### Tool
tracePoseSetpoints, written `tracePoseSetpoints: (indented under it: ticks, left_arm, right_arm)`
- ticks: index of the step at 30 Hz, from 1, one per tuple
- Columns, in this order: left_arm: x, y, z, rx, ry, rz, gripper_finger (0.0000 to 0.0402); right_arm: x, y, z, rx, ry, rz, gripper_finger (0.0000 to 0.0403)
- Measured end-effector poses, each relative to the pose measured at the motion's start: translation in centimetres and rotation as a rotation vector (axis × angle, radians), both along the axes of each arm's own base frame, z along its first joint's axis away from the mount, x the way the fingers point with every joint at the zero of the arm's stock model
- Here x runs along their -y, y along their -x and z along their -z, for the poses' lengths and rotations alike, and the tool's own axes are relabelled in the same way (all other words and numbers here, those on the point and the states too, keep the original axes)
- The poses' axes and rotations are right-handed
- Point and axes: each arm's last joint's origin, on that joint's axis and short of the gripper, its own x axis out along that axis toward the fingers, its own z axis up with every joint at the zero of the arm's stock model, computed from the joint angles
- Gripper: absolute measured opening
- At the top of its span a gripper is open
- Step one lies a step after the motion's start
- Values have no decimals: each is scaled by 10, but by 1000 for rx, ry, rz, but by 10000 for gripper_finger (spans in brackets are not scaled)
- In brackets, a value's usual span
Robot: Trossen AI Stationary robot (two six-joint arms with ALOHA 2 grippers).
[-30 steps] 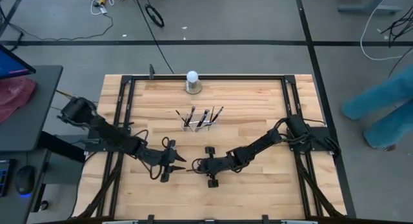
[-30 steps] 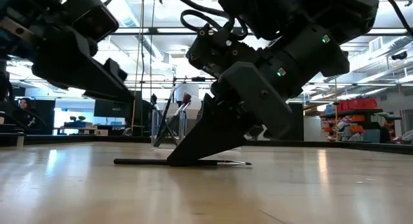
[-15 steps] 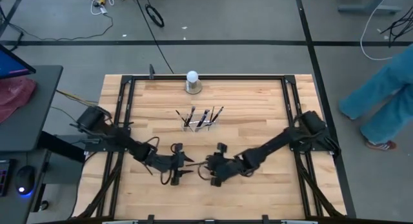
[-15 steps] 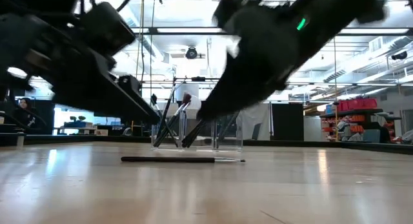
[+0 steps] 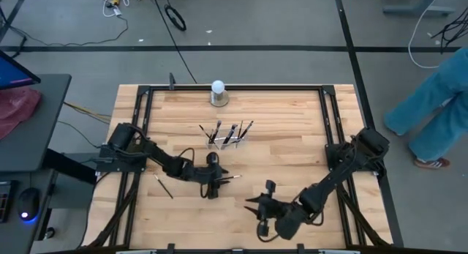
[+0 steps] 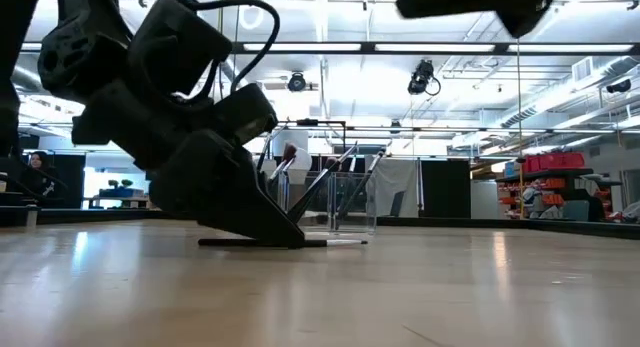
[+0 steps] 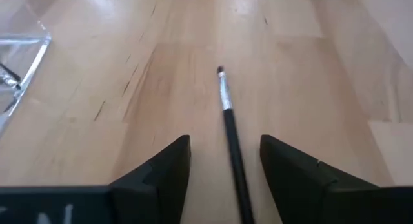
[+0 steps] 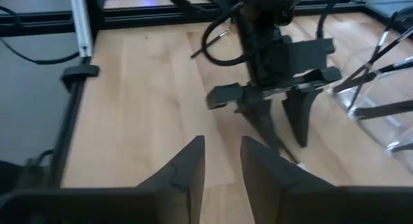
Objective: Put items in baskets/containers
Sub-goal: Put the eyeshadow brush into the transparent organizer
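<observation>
A thin dark brush with a silver ferrule lies flat on the wood, also visible in the high view and the low view. My left gripper is open, with one finger on each side of the brush, lying along it; its tips are down at the table. My right gripper is open and empty, near the table's near edge. The clear holder stands behind with several brushes leaning in it. A second loose brush lies to the left.
A white ball on a grey round base stands near the far edge. A black frame rims the table. A person in blue stands off the right side. Bare wood lies between the two grippers.
My right gripper has lifted away from the brush at the table's middle and pulled back toward the near right. My left gripper has moved right and come down astride that brush, which has stayed on the wood. The second brush on the left now shows.
</observation>
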Motion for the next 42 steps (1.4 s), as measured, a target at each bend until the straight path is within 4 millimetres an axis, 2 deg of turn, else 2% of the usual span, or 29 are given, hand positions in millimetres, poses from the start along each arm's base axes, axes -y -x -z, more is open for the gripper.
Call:
tracePoseSetpoints:
  ticks: [4,11,12,17,20,26,30,33,36,39,42]
  left_arm:
    - [0,1,7,-32,-20,6,160]
    - [2,5,18,-94,-54,-13,27]
    - [2,6,18,-93,-55,-13,17]
    - [2,6,17,-75,-48,-7,16]
    - [5,7,10,-44,-52,13,12]
    - [8,8,-15,39,-30,10,12]
    - [13,7,-38,141,-1,21,12]
    - [19,8,-54,231,20,45,13]
    - [25,9,-67,308,43,73,14]
    - [30,10,-71,347,60,89,15]
    - [36,11,-75,383,78,105,15]
  right_arm:
    - [-10,8,0,13,-39,-14,94]
    - [-24,19,-1,24,-58,-56,86]
    - [-26,20,-1,24,-65,-59,86]
    - [-29,25,0,21,-118,-49,86]
    - [-26,27,8,22,-185,-19,86]
    - [-7,41,48,36,-361,47,87]
    - [8,46,78,102,-444,84,111]
    - [14,38,99,145,-450,92,145]
    - [16,21,114,213,-366,95,182]
    - [14,2,116,328,-246,151,205]
    - [12,-12,107,416,-124,230,211]
